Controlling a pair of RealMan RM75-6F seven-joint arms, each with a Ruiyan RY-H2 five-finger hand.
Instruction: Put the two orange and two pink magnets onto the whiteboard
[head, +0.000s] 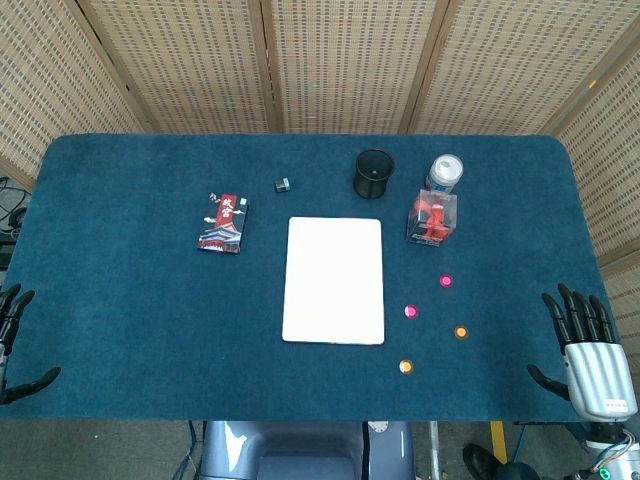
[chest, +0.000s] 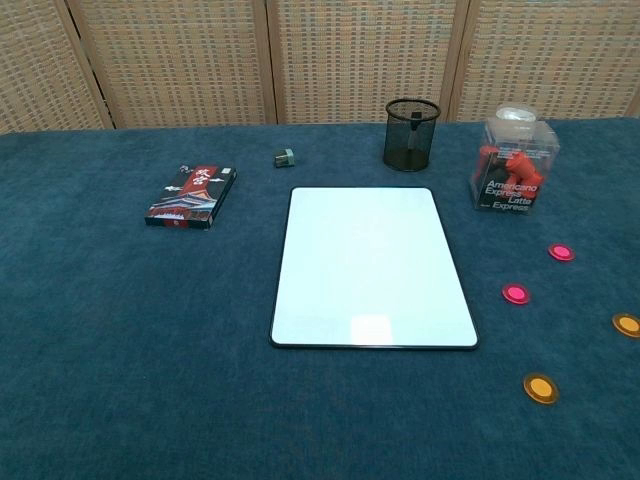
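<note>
White whiteboard (head: 333, 279) lies flat, long axis running away from the robot; both hands (head: 588, 340) (head: 12, 335) empty, fingers apart.

Glossy whiteboard (chest: 373, 267) lies on matt cloth table (chest: 100, 330) (black mesh cup (chest: 411, 134) behind).

Woven rattan screen (head: 350, 60) stands behind the blue-clothed table (head: 130, 330)

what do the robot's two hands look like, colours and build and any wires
Only the head view shows them. The right hand has slim black segmented fingers on a ribbed silver-grey metal palm and wrist casing, with thin coloured wires at the wrist near the frame's bottom edge. The left hand is cut off by the frame edge: only black segmented fingers and a sliver of silver-grey casing show, and no cable is visible.
</note>
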